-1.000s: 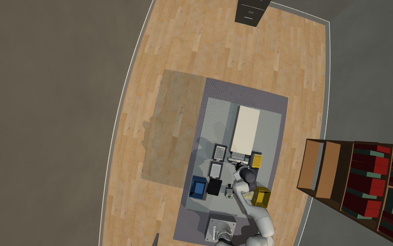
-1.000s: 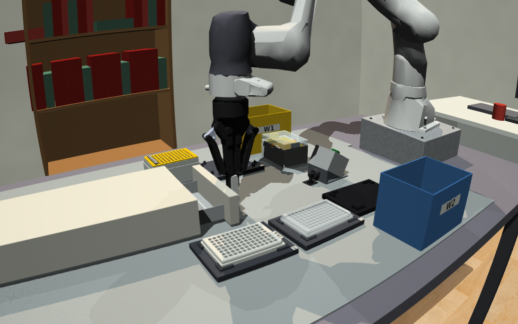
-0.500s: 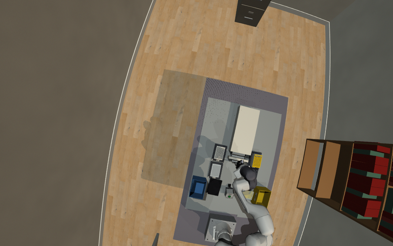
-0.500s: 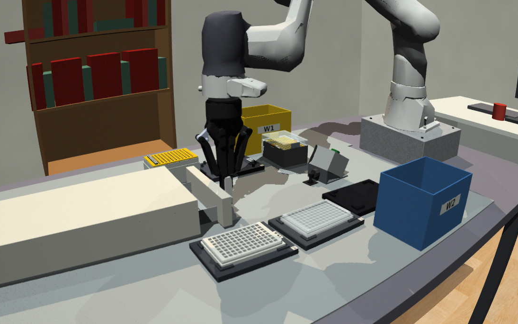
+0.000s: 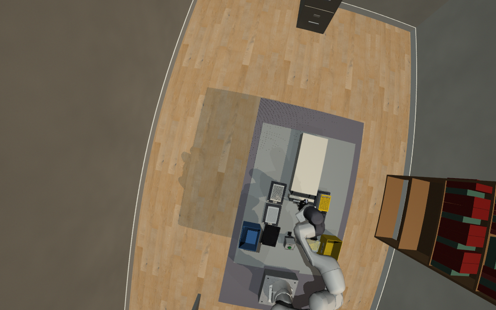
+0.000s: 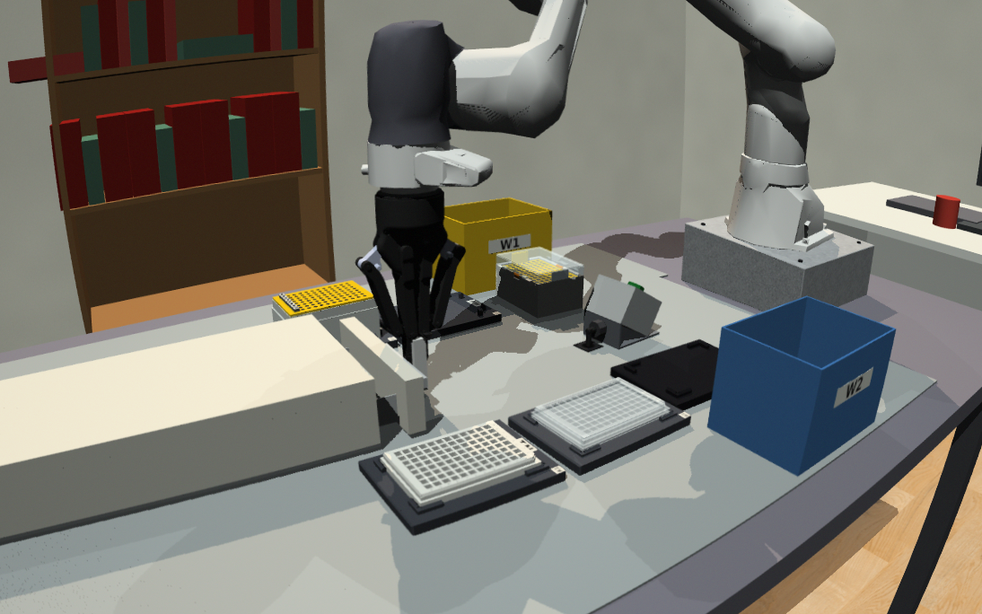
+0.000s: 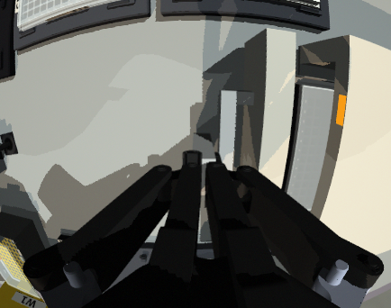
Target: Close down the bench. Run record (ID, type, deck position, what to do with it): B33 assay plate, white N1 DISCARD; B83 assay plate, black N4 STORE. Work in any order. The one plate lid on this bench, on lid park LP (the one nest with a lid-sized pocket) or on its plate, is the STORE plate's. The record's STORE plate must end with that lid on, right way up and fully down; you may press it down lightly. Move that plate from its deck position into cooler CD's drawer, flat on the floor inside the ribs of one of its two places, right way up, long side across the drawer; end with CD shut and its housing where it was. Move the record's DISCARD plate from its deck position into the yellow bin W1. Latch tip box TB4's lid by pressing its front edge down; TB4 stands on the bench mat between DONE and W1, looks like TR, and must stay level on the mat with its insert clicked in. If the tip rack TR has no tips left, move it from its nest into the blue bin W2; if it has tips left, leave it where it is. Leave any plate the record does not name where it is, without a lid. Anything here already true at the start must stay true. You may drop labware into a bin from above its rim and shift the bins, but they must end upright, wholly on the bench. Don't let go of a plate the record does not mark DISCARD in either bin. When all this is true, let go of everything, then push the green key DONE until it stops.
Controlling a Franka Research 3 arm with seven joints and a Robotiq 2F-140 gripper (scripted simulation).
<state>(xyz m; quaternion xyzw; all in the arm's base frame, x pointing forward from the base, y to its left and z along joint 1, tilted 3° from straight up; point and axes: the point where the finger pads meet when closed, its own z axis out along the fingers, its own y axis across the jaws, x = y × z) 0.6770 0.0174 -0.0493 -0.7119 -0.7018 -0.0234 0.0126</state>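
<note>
My gripper (image 6: 408, 347) is shut and empty, fingertips down against the outer face of cooler CD's drawer front (image 6: 389, 368). The drawer stands out a short way from the cream housing (image 6: 151, 412). In the wrist view, a lidded plate (image 7: 311, 147) lies flat in the gap behind the drawer front (image 7: 278, 99). The white plate (image 6: 460, 460) sits on its nest marked N1 at the front. Tip box TB4 (image 6: 540, 282) stands by the yellow bin W1 (image 6: 498, 236), its clear lid slightly raised. The tip rack TR (image 6: 322, 299) shows a yellow top beside the cooler.
A clear plate (image 6: 601, 412) sits on the nest beside N1, then an empty black nest (image 6: 670, 370). The blue bin W2 (image 6: 803, 378) stands at the front right. The DONE key (image 6: 620, 309) sits between TB4 and the nests. Another empty nest (image 6: 471, 312) lies behind my gripper.
</note>
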